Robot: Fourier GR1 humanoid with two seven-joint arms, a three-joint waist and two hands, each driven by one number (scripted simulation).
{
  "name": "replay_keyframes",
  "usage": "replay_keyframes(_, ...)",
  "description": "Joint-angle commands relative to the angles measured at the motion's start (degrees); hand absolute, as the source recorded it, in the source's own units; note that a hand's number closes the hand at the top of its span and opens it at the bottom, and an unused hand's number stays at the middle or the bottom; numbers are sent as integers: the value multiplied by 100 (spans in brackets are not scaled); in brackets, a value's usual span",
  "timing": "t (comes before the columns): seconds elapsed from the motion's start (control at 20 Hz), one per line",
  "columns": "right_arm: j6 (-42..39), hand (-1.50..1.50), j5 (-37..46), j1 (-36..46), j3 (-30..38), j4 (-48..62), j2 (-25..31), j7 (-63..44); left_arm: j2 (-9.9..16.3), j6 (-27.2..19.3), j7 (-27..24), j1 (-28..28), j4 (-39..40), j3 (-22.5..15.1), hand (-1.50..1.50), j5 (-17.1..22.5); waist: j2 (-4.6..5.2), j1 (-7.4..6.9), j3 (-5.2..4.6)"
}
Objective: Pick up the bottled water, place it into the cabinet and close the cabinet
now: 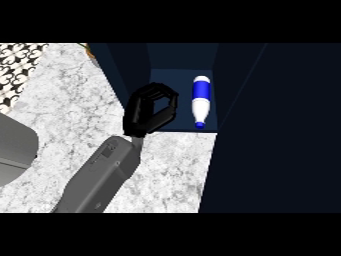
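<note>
A bottled water (200,100) with a white body, blue label and blue cap lies on its side on the floor of the open dark cabinet (180,67), cap toward me. My left hand (149,111) hovers at the cabinet's front edge, just left of the bottle and apart from it. Its fingers and thumb are curled into a ring with nothing inside. The grey forearm (103,175) rises from the lower edge over the counter. The cabinet door (284,130) stands open as a wide dark panel along the right.
The marble counter (62,100) spreads to the left and in front of the cabinet. A grey rounded object (3,150) sits at the left edge. Patterned black-and-white tiles (7,70) show at the top left.
</note>
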State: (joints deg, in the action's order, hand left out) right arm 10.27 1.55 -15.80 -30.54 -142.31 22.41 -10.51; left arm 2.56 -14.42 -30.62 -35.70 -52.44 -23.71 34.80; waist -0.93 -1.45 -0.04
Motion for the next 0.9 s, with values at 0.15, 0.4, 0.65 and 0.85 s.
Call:
replay_keyframes(0.15, -414, 150, 505, 207, -596, -454, 451, -670, 722, -334, 657, 1346, -2079, -372, 150, -167, 10, -4, 1)
replay_keyframes(0.4, -409, 150, 34, 515, -924, -262, 126, -1162, 1214, -447, 430, 2746, -3369, -602, 150, -420, 53, 13, 2)
replay_keyframes(0.65, -20, 150, 782, 1300, -1963, -285, -690, -2104, 1737, -301, 716, 3324, -4303, -250, 150, -186, 51, 54, -9)
replay_keyframes(0.85, -33, 150, 750, 1930, -2019, 373, -1170, -2296, 2085, -123, 493, 4041, -4820, -74, 150, -183, 62, 23, -6)
